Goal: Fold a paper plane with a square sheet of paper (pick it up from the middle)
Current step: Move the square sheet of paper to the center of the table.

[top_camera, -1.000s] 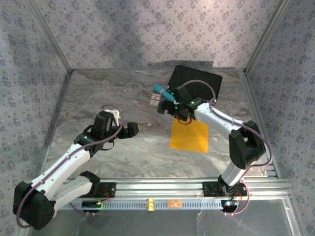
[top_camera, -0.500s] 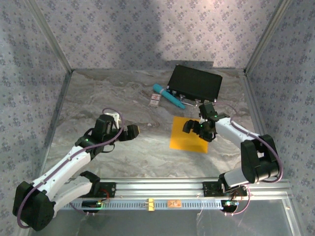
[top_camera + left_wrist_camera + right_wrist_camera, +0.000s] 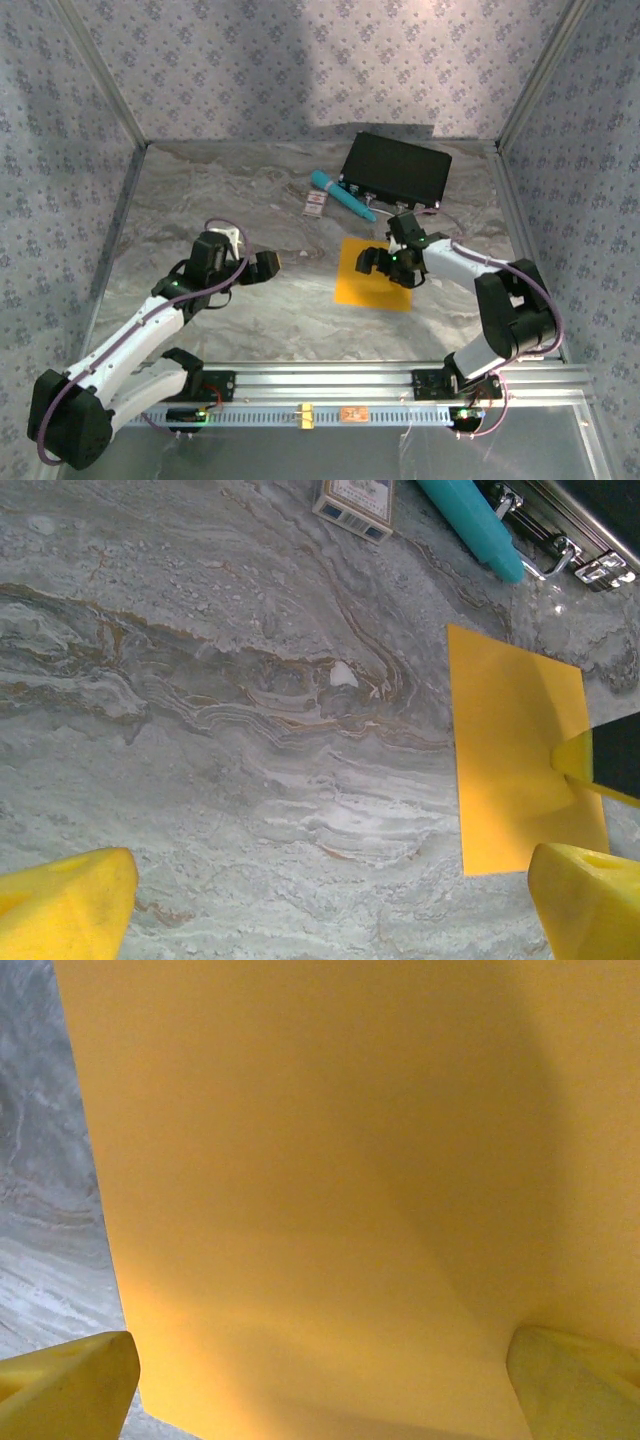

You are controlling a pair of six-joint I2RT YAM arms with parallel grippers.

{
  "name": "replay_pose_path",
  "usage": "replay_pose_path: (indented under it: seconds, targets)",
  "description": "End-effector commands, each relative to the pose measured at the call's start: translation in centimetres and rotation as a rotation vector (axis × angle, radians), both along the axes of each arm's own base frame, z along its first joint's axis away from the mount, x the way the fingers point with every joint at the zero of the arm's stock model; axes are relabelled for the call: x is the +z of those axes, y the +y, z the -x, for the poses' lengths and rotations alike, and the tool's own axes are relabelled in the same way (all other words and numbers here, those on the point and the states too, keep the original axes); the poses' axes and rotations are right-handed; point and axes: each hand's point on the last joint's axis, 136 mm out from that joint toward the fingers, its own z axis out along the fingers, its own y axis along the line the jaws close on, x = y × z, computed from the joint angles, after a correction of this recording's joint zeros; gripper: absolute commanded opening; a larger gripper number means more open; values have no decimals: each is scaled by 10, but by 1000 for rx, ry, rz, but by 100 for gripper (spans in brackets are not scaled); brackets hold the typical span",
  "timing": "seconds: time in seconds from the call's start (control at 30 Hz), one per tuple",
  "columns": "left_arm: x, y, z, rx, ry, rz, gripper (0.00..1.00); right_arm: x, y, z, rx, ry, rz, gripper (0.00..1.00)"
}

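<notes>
The right gripper (image 3: 384, 265) hangs low over the square sheet of paper (image 3: 372, 293), its jaws spread wide with nothing between them; in the right wrist view the right gripper (image 3: 320, 1390) shows a yellow fingertip in each lower corner, and the orange-yellow sheet (image 3: 320, 1160) lies flat beneath them, one edge running down the left side against the grey marbled tabletop (image 3: 45, 1210). Whether the fingertips touch the paper cannot be told. In the left wrist view one yellow finger of that gripper sits at the sheet's (image 3: 515, 750) right side. The left gripper (image 3: 267, 267) is well apart to the left, above bare table, also fully open and empty; its own view shows the left gripper (image 3: 325, 910) with yellow tips at both lower corners and marble between them. The sheet is unfolded and uncreased, lying right of the table's middle, with no plane shape to it. Beyond it, towards the back wall, a teal pen (image 3: 342, 196) lies slantwise just in front of a black case (image 3: 400, 168), and a small white-and-red card (image 3: 316, 205) lies just left of the pen; the pen (image 3: 470, 520), the card (image 3: 355, 502) and the case's metal latches (image 3: 560, 550) line the upper edge of the left wrist view
</notes>
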Motion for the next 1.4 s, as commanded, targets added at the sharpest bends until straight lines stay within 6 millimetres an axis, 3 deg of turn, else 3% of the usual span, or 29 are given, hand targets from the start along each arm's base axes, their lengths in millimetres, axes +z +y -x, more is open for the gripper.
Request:
replay_pose_path:
  seconds: [0.0, 0.2, 0.33, 0.5, 0.67, 0.9, 1.07, 1.37]
  targets:
    - [16, 2, -8, 2, -37, -2, 100, -15, 22, 20, 17, 67, -13, 97]
    - [13, 14, -12, 57, -15, 10, 100, -16, 74, 32, 60, 58, -67, 98]
    - [6, 19, -17, 94, 29, 20, 100, 5, 98, 20, 66, 23, -155, 98]
    - [2, 17, -21, 99, 90, 29, 100, 21, 87, -1, 67, -41, -111, 98]
    - [1, 8, -27, 88, 93, 71, 100, 5, 77, -11, 30, -16, -121, 98]
    - [0, -3, -31, 75, 116, 109, 100, -17, 66, 0, -59, 63, -106, 97]
    - [2, -9, -31, 75, 94, 117, 100, -22, 72, 5, -163, 89, -185, 96]
    - [4, -11, -29, 77, 78, 91, 99, -13, 88, 2, -58, 54, -202, 96]
